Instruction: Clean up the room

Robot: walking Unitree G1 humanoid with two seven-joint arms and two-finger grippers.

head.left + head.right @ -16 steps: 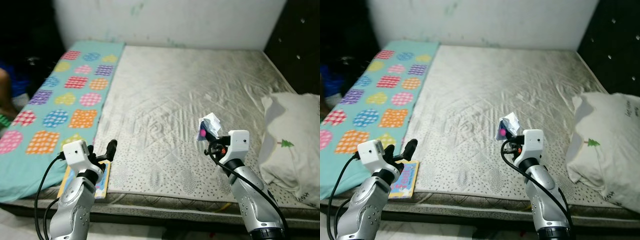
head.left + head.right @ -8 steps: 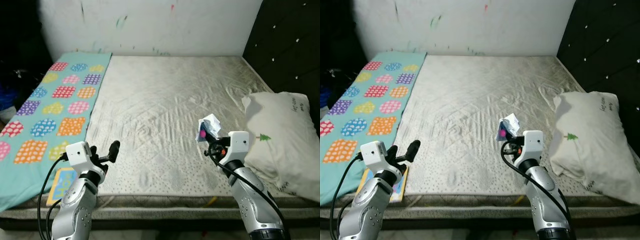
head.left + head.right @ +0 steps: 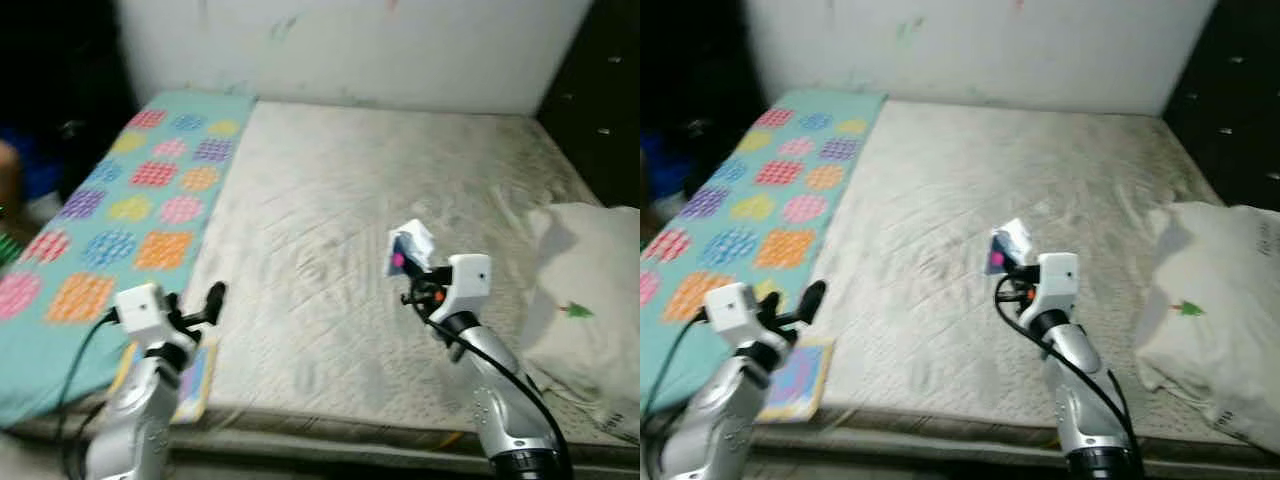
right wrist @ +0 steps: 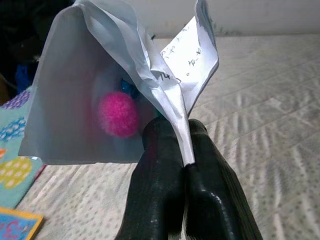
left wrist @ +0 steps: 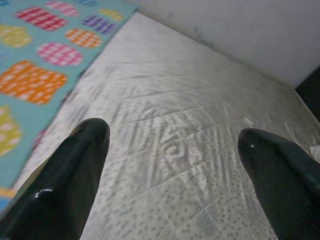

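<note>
My right gripper point(image 3: 412, 272) is shut on a crumpled white paper wrapper point(image 3: 408, 247) with a pink spot, held up over the front middle of the bare mattress point(image 3: 380, 200). In the right wrist view the wrapper point(image 4: 125, 90) is pinched between the two black fingers point(image 4: 165, 195). My left gripper point(image 3: 205, 300) is open over the mattress's front left part, nothing between its fingers point(image 5: 65, 180). A colourful flat book point(image 3: 190, 375) lies at the front edge, just below the left arm.
A teal blanket with coloured patches point(image 3: 120, 210) covers the bed's left side. A white pillow point(image 3: 590, 290) with a small green tree print lies at the right. A dark headboard point(image 3: 600, 70) stands at the far right, a white wall point(image 3: 380, 45) behind.
The camera has swung back toward the left and the picture is blurred. Both arms keep their pose; the right gripper still holds the wrapper.
</note>
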